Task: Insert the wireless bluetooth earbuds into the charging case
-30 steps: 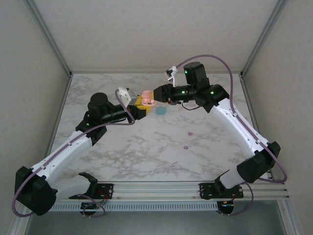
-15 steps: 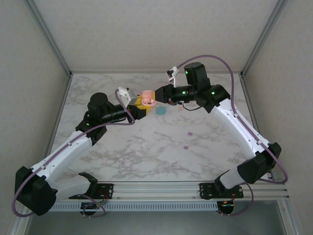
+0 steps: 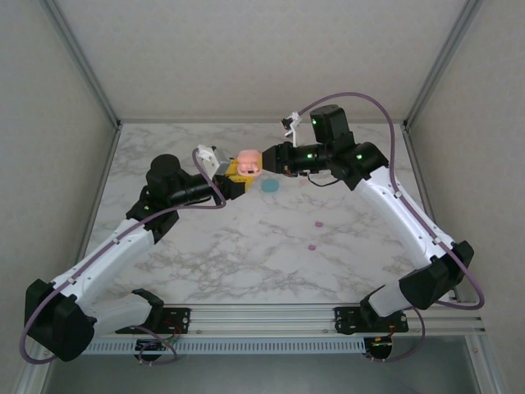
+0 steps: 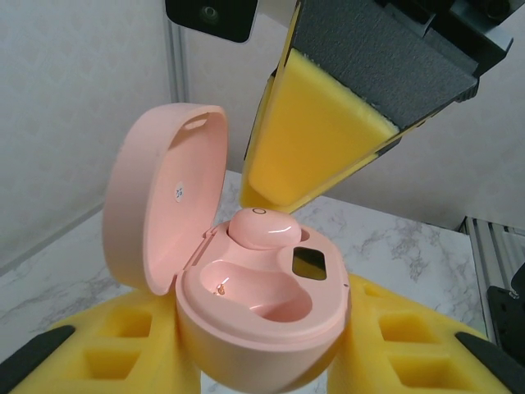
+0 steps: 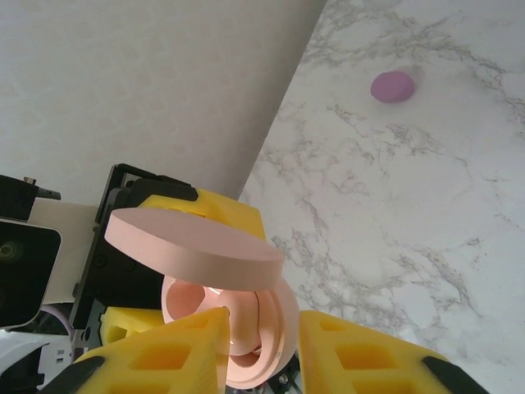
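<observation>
Holds the pink charging case [image 4: 262,312] above the desk [image 3: 246,246] in the left jaws, clamped on its base, lid swung open. Carries one peach earbud [image 4: 264,228] seated in the far socket, near socket empty. Hangs the right jaws just over that earbud, yellow pads [image 5: 164,361] narrowly apart astride the case; gripping or not, cannot tell. Has a teal piece [image 3: 269,186], a magenta earbud [image 3: 318,222] and a second magenta earbud [image 3: 310,245] lying apart on the marble

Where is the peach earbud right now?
Left wrist view: the peach earbud sits in the far socket of the open pink case, which the left gripper holds, just below a yellow pad of the right gripper.
</observation>
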Motion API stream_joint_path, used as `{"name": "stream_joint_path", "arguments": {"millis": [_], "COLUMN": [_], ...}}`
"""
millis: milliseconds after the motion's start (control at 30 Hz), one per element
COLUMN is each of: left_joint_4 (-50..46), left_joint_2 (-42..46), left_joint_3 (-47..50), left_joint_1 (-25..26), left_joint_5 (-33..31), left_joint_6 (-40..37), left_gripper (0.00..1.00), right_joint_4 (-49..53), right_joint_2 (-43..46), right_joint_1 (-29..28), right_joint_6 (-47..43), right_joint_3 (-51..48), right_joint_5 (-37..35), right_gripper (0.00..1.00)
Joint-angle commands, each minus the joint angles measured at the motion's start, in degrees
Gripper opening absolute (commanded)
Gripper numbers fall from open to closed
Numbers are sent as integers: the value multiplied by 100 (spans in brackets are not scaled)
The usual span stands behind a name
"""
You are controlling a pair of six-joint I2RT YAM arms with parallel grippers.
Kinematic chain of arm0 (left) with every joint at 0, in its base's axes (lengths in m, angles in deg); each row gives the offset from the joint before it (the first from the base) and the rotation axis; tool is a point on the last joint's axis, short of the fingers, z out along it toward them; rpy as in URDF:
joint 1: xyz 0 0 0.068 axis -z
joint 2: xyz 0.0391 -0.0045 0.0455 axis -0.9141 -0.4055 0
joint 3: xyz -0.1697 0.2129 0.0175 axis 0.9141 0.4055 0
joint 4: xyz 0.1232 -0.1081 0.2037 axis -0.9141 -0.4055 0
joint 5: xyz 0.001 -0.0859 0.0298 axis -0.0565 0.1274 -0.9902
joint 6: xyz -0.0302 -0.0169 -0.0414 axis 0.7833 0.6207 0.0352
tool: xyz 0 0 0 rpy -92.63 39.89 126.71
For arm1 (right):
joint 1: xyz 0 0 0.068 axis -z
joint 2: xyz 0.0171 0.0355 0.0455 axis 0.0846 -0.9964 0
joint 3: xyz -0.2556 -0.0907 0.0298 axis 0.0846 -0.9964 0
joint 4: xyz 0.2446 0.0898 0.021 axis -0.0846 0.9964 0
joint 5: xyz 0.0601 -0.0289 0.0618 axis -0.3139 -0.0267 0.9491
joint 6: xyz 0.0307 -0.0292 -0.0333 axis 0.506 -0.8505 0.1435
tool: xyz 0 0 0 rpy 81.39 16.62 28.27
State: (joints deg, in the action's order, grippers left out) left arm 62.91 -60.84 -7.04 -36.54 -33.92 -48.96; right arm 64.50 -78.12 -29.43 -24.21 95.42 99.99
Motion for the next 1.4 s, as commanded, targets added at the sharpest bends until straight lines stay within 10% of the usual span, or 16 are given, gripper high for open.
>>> {"name": "stream_joint_path", "arguments": {"millis": [0, 300, 467, 900, 1367], "left_joint_4": [84, -72, -58, -283, -549], "left_joint_2": [48, 110, 233, 689, 1004], "left_joint_3": [-188, -149, -41, 79, 154], "left_joint_1": [52, 52, 52, 52, 61], "left_joint_5": [-23, -258, -399, -463, -601], "left_joint_6": [-25, -131, -139, -69, -97], "left_gripper": [18, 18, 18, 18, 19], "right_joint_4": [-6, -51, 76, 1802, 2425], "right_joint_2": [180, 652, 524, -3482, -5322], "right_joint_1": [-44, 83, 1077, 1828, 1837], "right_joint_6": [-49, -270, -233, -2111, -2550], "right_joint_3": [180, -60, -626, 1450, 2940], "right_joint_5": [-8, -1013, -1766, -2166, -2494], "right_gripper": [28, 27, 28, 40, 43]}}
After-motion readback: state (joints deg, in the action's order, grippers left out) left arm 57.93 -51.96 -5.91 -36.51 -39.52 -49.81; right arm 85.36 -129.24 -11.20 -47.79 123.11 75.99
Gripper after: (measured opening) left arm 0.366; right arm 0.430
